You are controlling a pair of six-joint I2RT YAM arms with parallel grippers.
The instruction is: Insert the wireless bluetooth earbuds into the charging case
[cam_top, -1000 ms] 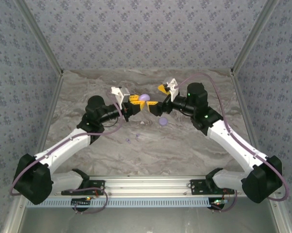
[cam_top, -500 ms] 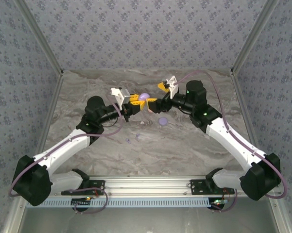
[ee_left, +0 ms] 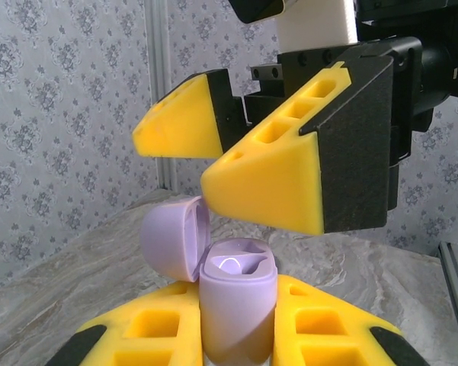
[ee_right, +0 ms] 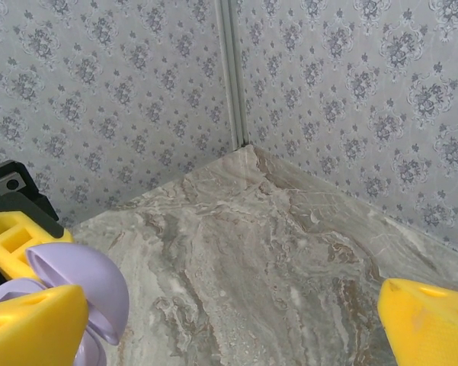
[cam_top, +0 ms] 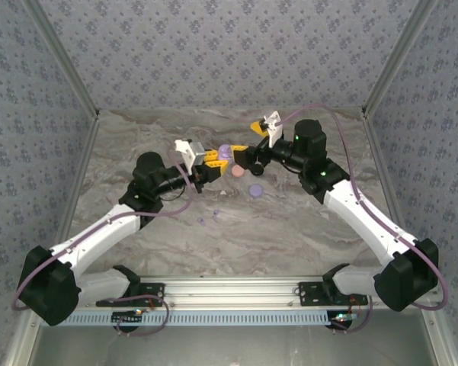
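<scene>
While left gripper (cam_top: 216, 160) clamps open lilac plastic case (ee_left: 236, 313) and right gripper (cam_top: 248, 156) gapes empty, tiny lilac earbuds (cam_top: 216, 216) at 6 o'clock look slippery, so pinch stems.

Marble table (cam_top: 289, 244) closed in by walls (cam_top: 229, 53) along its left, far and right edges, with the left arm (cam_top: 99, 229) and right arm (cam_top: 366, 221) slanting in from the near corners to meet near the middle of the far edge. There the right gripper (cam_top: 248, 141), jaws spread wide, hangs close above the open charging case (ee_left: 236, 305) pinched upright in the left gripper (cam_top: 217, 158), leaving only a thin gap over its cup (the lid stands tipped to one side). Between the arms the table is mostly bare, broken by a lilac disc (cam_top: 255, 190) and tiny earbuds (cam_top: 216, 216), and both far corners lie open.
</scene>
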